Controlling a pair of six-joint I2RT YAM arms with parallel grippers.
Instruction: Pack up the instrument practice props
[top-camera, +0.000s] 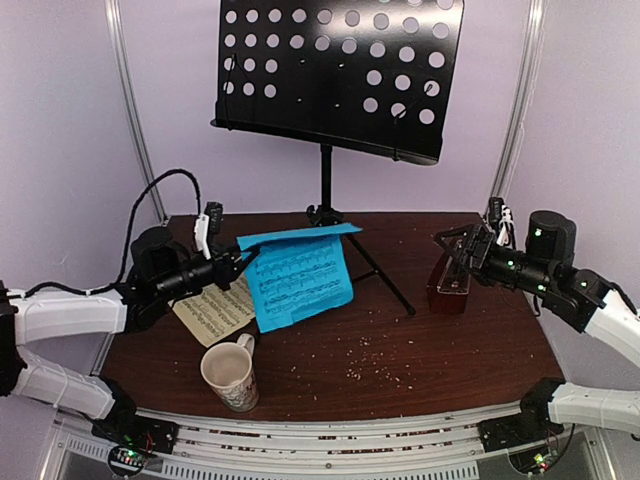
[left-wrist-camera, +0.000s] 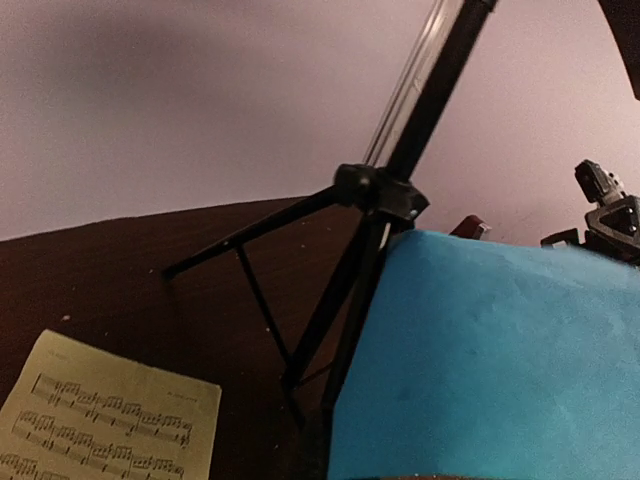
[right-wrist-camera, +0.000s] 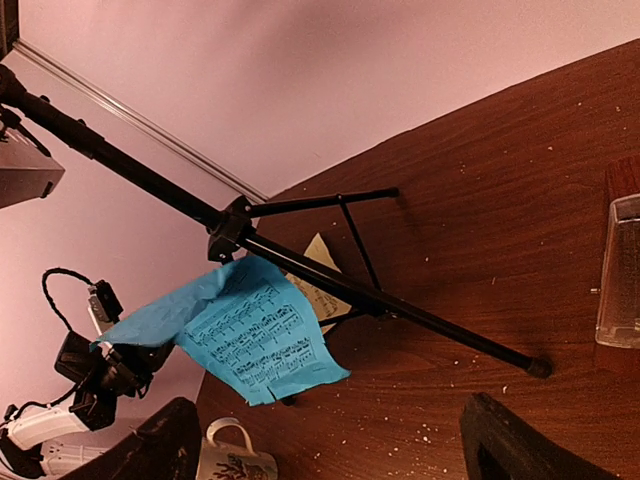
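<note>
The black perforated music stand (top-camera: 335, 70) stands on its tripod at the back middle of the table; its legs show in the left wrist view (left-wrist-camera: 390, 190) and the right wrist view (right-wrist-camera: 300, 260). My left gripper (top-camera: 238, 263) is shut on the upper left edge of the blue music sheet (top-camera: 300, 280), which hangs lifted in front of the tripod (left-wrist-camera: 500, 350) (right-wrist-camera: 250, 335). The pale yellow sheet (top-camera: 215, 312) lies flat on the table below it (left-wrist-camera: 110, 420). The dark red-brown metronome (top-camera: 450, 285) stands at the right (right-wrist-camera: 622, 270). My right gripper (top-camera: 462, 248) is open and empty just above it (right-wrist-camera: 330, 420).
A cream patterned mug (top-camera: 230, 375) stands near the front left, also in the right wrist view (right-wrist-camera: 230, 462). The dark wooden table (top-camera: 400, 350) is sprinkled with pale crumbs. A tripod leg (top-camera: 385, 275) reaches forward between the blue sheet and the metronome.
</note>
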